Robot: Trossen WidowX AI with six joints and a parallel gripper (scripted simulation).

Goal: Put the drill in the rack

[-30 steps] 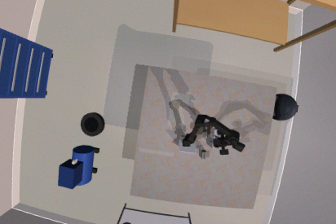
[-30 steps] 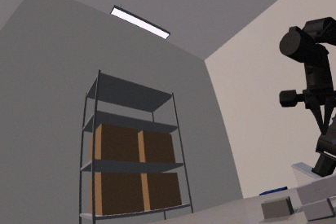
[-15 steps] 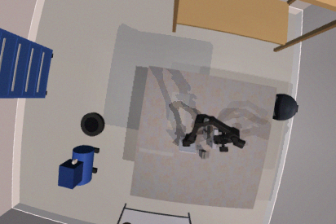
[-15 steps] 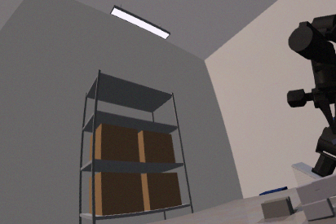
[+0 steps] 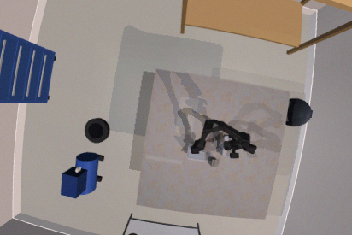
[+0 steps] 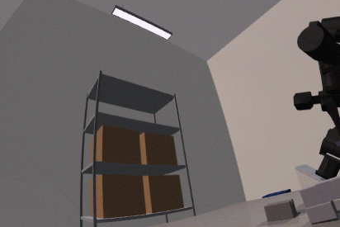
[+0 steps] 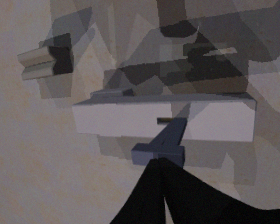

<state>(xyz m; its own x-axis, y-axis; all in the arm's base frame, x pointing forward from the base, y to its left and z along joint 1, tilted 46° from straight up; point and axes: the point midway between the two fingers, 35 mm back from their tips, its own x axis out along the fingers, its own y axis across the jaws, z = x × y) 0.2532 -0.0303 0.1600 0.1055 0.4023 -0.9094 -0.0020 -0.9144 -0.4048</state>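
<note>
The white housing lies across the middle of the wrist view, with a small slot in its face. A blue-grey key with a broad head tapers toward the housing beside that slot. My gripper is shut and empty. Its fingertips are over the key's head; whether they touch it I cannot tell. The drill cannot be made out, apart from a small brownish patch in the slot that may be part of it. The grooved grey-brown rack stands apart from the housing, at the upper left in the wrist view.
My dark arm bends over the housing. Its shadows cross the patterned mat. Farther off are a wooden table, a blue compressor, a black round object and a shelf unit with boxes.
</note>
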